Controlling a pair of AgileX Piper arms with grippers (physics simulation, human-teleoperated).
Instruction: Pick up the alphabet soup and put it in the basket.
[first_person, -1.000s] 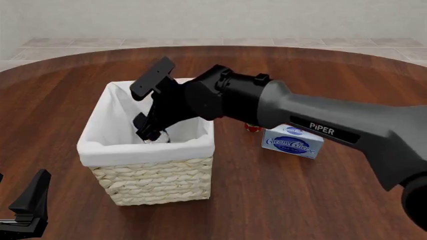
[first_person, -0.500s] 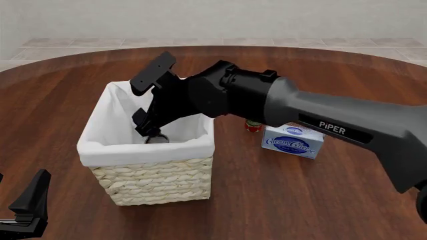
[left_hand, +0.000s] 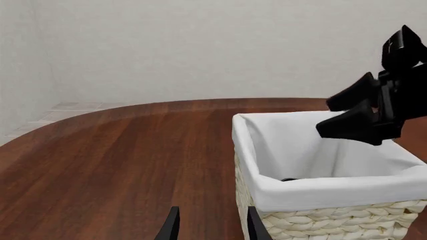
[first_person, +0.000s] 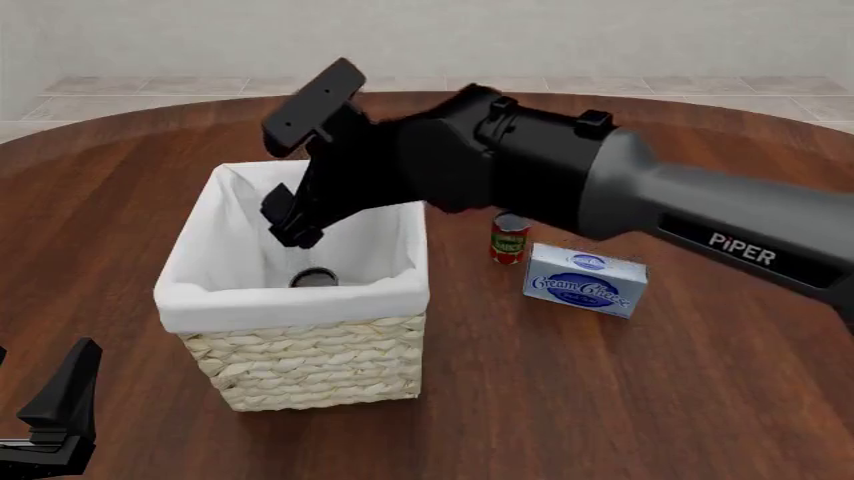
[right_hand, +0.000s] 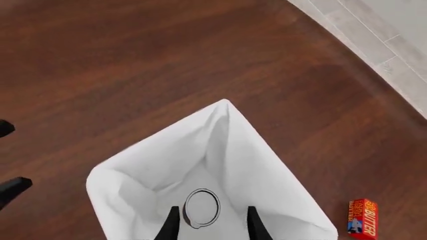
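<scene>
The alphabet soup can (first_person: 314, 278) stands upright on the floor of the basket (first_person: 307, 365); only its round silvery top shows, also in the right wrist view (right_hand: 201, 206). The left wrist view shows a dark sliver of it (left_hand: 289, 179). My right gripper (first_person: 287, 222) hangs open and empty above the basket's opening, straight over the can (right_hand: 212, 225). It also shows in the left wrist view (left_hand: 357, 114). My left gripper (left_hand: 212, 227) is open and empty, low at the near left of the table (first_person: 54, 395), short of the basket's white cloth rim (left_hand: 320, 192).
A red-labelled can (first_person: 507, 238) stands right of the basket, with a blue-and-white cream cheese box (first_person: 587, 280) beside it. A small orange butter box (right_hand: 362, 218) lies on the table beyond the basket. The right arm spans the table's right half.
My right gripper has risen from deep inside the basket to above its rim, leaving the can on the basket floor. The left arm has not moved.
</scene>
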